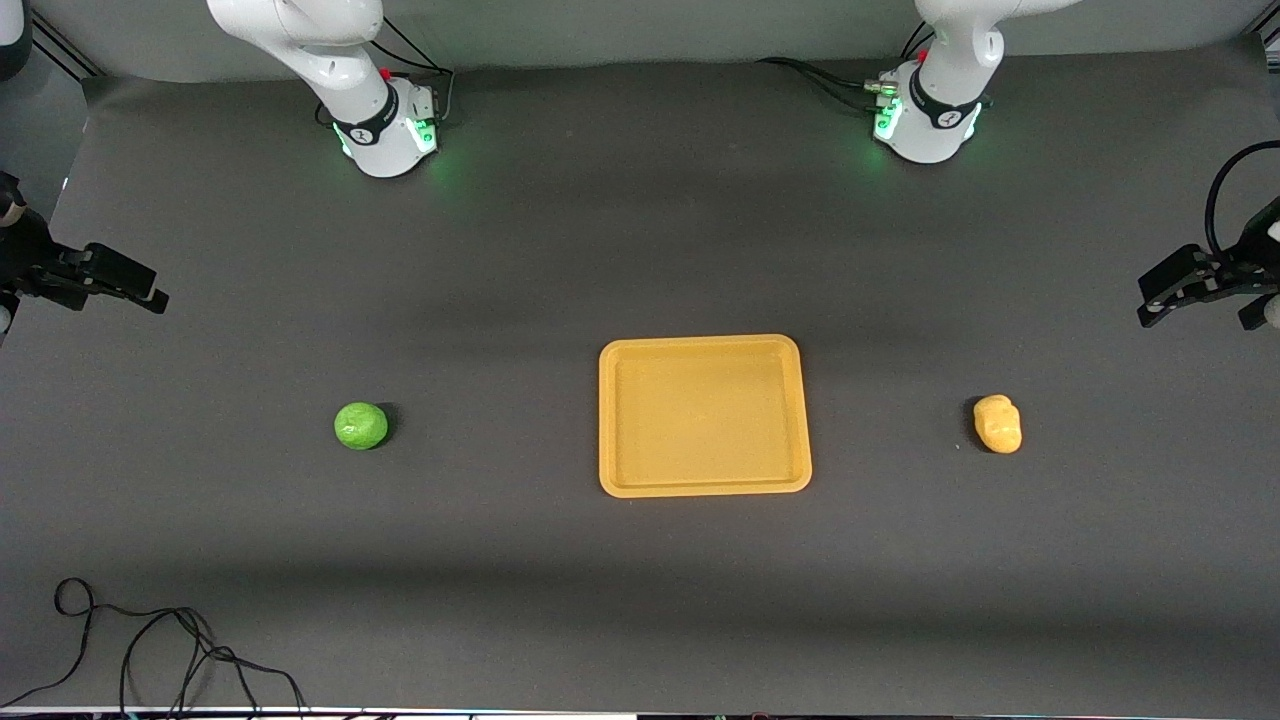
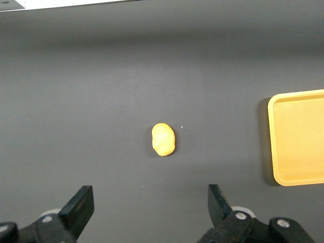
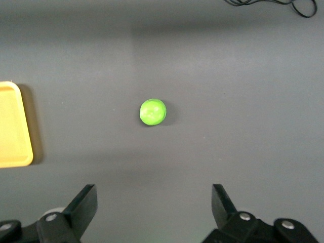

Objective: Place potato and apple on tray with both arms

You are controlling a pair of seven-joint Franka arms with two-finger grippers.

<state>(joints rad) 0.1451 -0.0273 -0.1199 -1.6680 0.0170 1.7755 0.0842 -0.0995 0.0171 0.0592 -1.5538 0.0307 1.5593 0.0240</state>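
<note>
The orange-yellow tray [image 1: 704,415] lies empty in the middle of the dark table. The green apple [image 1: 361,426] lies on the table toward the right arm's end, apart from the tray. The yellow-orange potato [image 1: 998,423] lies toward the left arm's end, also apart from the tray. My right gripper [image 1: 80,305] hangs open and empty over the table's edge at the right arm's end; its wrist view shows its fingers [image 3: 83,205] spread, with the apple [image 3: 153,112] and a tray corner [image 3: 12,126]. My left gripper [image 1: 1200,312] hangs open and empty at the left arm's end; its wrist view shows the potato [image 2: 163,139] and the tray [image 2: 298,136].
The two arm bases [image 1: 390,130] [image 1: 925,115] stand along the edge of the table farthest from the front camera. A loose black cable [image 1: 150,650] lies near the edge nearest the front camera, toward the right arm's end; it also shows in the right wrist view [image 3: 273,5].
</note>
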